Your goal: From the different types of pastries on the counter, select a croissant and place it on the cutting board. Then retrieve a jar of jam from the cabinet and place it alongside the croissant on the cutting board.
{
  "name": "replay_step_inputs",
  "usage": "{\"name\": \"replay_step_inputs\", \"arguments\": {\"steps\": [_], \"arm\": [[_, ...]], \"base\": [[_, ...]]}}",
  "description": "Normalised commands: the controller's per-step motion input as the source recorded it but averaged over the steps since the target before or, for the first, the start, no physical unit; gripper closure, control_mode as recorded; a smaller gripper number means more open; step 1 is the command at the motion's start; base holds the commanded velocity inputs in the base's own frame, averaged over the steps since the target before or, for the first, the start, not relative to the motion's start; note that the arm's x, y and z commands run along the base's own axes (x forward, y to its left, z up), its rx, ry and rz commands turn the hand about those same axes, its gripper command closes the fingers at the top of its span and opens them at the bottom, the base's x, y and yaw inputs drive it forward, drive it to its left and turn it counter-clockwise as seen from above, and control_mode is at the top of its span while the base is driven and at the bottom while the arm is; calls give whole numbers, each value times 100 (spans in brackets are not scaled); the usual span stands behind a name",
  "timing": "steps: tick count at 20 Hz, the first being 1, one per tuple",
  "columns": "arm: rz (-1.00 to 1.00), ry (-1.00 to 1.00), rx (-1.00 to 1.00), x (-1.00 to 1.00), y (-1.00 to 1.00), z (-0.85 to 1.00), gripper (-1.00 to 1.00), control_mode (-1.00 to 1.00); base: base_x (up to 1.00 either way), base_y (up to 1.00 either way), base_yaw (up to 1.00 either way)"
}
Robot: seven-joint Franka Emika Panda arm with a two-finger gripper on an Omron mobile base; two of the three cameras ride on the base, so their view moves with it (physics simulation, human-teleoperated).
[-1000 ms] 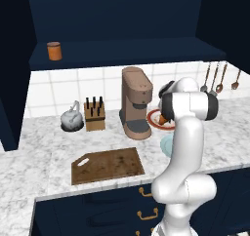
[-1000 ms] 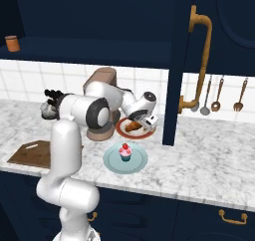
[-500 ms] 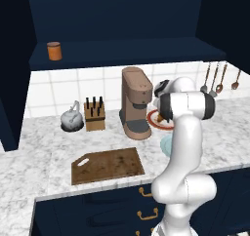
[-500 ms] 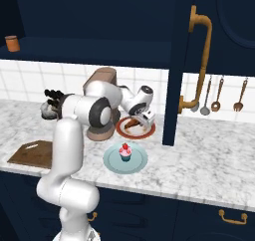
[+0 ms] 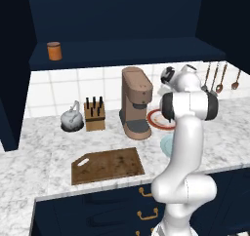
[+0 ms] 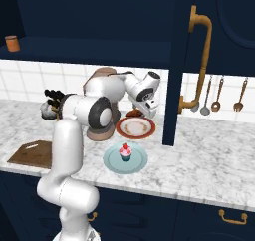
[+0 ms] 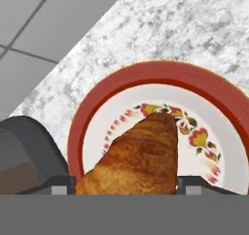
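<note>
Though fingertips [image 7: 63,184] mostly cut off, pincer [image 7: 125,186] clamps croissant [image 7: 138,156] above red-rimmed plate [image 7: 204,83].

A home kitchen. A marbled table [image 5: 39,147] runs over navy drawers [image 5: 112,210] with brass handles, backed by white wall tiles [image 5: 73,91] and topped by a navy cabinet [image 5: 122,15] with a shelf. On the table stand a coffee machine [image 5: 136,103], a kettle [image 5: 72,119], a knife block [image 5: 94,115] and a board [image 5: 107,165]. Ladles and spoons [image 6: 216,93] hang on the wall, and a cupcake [image 6: 125,152] sits on a plate.
</note>
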Motion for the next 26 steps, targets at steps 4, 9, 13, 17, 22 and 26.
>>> {"name": "replay_step_inputs", "arguments": {"steps": [4,9,13,17,22,26], "arm": [[-15,-6,2,-97,0,-9,100,-100],[-8,-5,4,-100,0,31,100,-100],[-7,-17,0,-100,0,37,100,-100],[-7,-11,1,-100,0,36,100,-100],[-5,1,6,-100,0,50,100,-100],[-4,4,4,-98,0,49,100,-100]], "base": [[0,0,0],[0,0,0],[0,0,0],[0,0,0],[0,0,0],[0,0,0]]}}
